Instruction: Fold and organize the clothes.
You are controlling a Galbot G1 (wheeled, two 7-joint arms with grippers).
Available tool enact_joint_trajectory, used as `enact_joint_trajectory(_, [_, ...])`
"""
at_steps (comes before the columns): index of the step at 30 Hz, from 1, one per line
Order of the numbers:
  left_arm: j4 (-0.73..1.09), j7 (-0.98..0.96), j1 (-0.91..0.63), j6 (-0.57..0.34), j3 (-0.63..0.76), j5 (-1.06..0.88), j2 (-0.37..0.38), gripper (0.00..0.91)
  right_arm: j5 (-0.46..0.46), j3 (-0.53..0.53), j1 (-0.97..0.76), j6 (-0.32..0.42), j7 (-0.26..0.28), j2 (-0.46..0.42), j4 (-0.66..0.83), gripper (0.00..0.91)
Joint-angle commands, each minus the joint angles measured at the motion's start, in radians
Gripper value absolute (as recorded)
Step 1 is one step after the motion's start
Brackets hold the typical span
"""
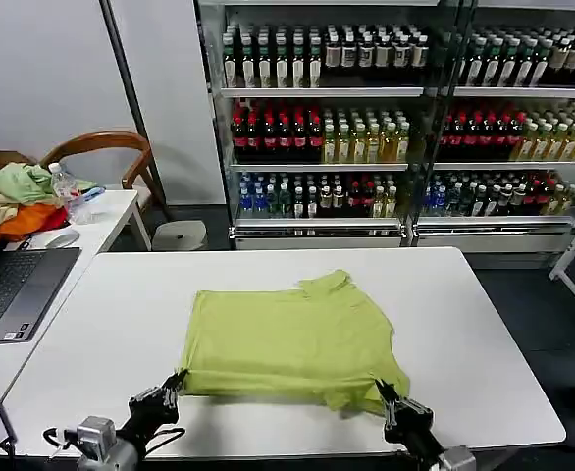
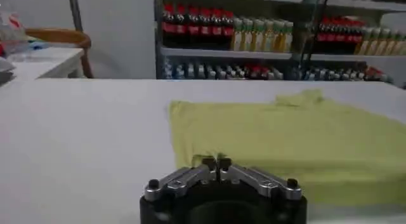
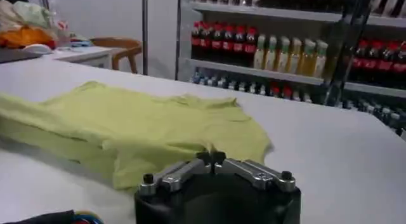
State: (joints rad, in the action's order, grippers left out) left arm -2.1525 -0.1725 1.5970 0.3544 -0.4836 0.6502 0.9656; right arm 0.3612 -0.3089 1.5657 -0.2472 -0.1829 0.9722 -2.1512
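left pincer (image 1: 178,378): clamped on T-shirt (image 1: 287,339) near left corner; right pincer (image 1: 382,389): clamped on near right corner

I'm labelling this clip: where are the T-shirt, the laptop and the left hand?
T-shirt (image 1: 287,339), head view, middle of the folded cloth.
Laptop (image 1: 8,289), head view, its keyboard deck.
Left hand (image 1: 177,383), head view, fingertips at the shirt's near corner.

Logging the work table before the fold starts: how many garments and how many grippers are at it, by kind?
Lime T-shirt lying on the white table: 1
Grippers at its near edge, left gripper and right gripper, both with fingers closed: 2
Total: 3
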Motion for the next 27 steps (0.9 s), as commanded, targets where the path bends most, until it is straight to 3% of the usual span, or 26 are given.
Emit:
enact_joint_trajectory(1, [0.12,0.033,-0.145,-0.011,0.063,0.029,0.002,0.04,0.037,0.025,-0.112,-0.02,0.001,0.01,0.058,0.0])
enact_joint_trajectory(27, [0.293,0.074,-0.32,-0.02,0.138,0.016,-0.006,0.05,0.011,0.08,-0.233,-0.043,0.0,0.063,0.206,0.0])
